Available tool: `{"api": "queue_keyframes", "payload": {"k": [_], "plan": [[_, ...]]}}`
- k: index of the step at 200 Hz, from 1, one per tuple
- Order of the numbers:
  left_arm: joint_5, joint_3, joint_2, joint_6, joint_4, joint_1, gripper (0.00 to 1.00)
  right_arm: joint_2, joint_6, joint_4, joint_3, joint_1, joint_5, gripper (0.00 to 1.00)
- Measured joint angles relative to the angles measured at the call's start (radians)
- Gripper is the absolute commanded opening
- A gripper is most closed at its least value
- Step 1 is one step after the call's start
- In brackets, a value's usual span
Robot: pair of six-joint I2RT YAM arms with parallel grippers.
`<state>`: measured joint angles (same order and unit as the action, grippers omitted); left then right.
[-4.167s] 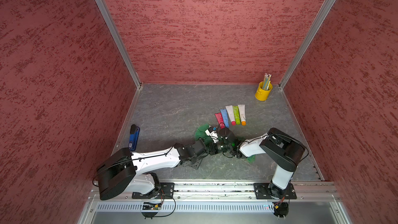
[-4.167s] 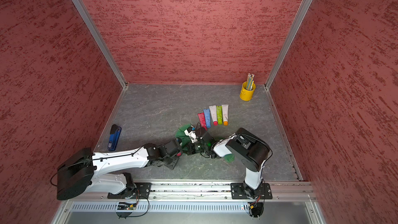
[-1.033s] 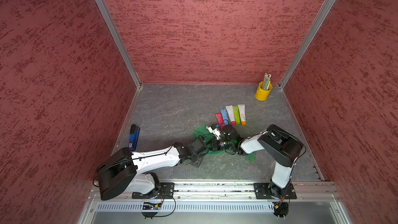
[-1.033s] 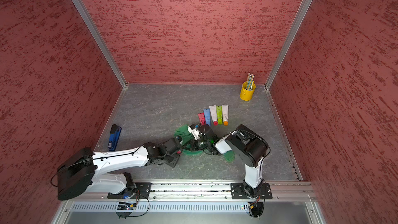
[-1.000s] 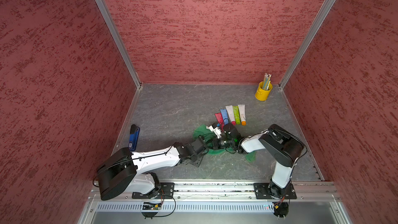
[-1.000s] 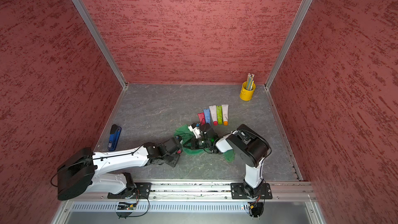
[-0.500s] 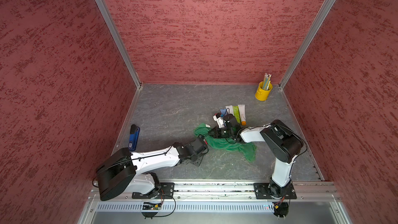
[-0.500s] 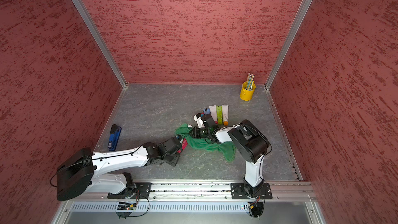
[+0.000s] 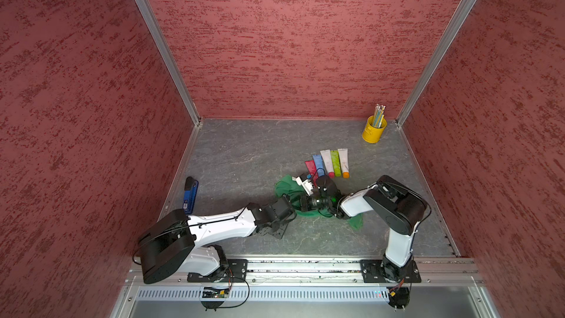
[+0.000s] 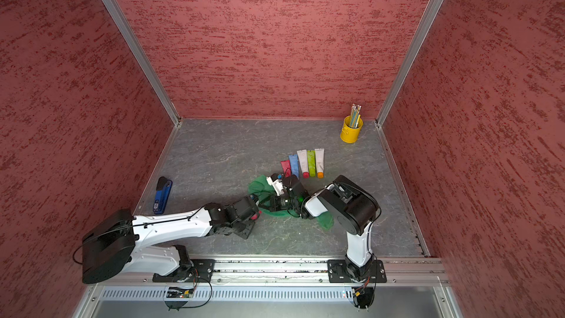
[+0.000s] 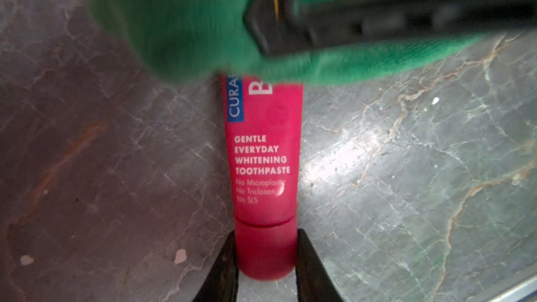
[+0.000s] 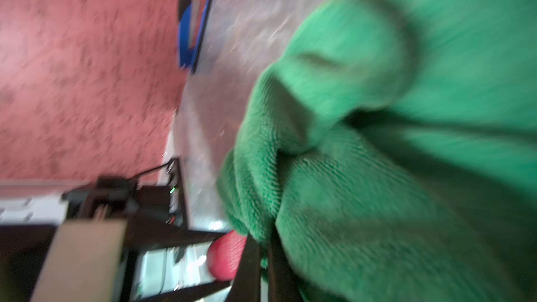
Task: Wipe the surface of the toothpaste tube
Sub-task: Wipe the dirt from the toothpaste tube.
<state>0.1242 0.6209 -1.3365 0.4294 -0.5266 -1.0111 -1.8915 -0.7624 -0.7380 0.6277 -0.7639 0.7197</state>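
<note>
Green cloth (image 11: 186, 18), red toothpaste tube (image 11: 263, 155), grey-veined table (image 11: 406, 169).

The grey marbled tabletop (image 9: 244, 154) carries everything. A pink toothpaste tube (image 11: 263, 155) lies flat on it, its cap pinched between the fingers (image 11: 223, 271) of the left gripper (image 11: 266, 232) and its body running straight away from them. Past the fingertips a green cloth (image 11: 180, 18) spreads over the stone and covers the tube's far end. Beyond the cloth lies a row of five tubes (image 9: 325, 160), side by side. A yellow cup (image 9: 373, 131) holding pencils (image 9: 379, 113) stands well apart in the far corner. A blue stapler (image 9: 191, 195) lies well off to the fingers' left, at the table's edge.
</note>
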Motion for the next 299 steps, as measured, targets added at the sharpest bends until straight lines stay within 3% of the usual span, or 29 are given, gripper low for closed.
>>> {"api": "queue_keyframes", "payload": {"k": [47,85,124,166,226,299], "plan": [[-0.001,0.0,0.0,0.0,0.0,0.0,0.02,-0.027,-0.056,-0.065,-0.007,-0.031,0.055,0.0],[0.01,0.0,0.001,0.0,0.027,0.0,0.02,0.016,-0.01,0.057,0.008,0.067,0.05,0.0],[0.017,0.0,0.002,0.0,0.042,0.001,0.02,0.067,0.108,0.322,0.121,0.146,-0.102,0.0],[0.017,0.0,0.002,0.0,0.042,0.001,0.01,0.055,0.15,0.39,0.167,0.148,-0.168,0.0],[0.016,0.0,0.002,0.001,0.032,0.001,0.01,0.019,0.145,0.285,0.123,0.109,-0.085,0.0],[0.002,0.0,0.002,0.0,0.0,-0.002,0.01,-0.007,0.002,0.008,0.016,-0.045,0.056,0.0]]}}
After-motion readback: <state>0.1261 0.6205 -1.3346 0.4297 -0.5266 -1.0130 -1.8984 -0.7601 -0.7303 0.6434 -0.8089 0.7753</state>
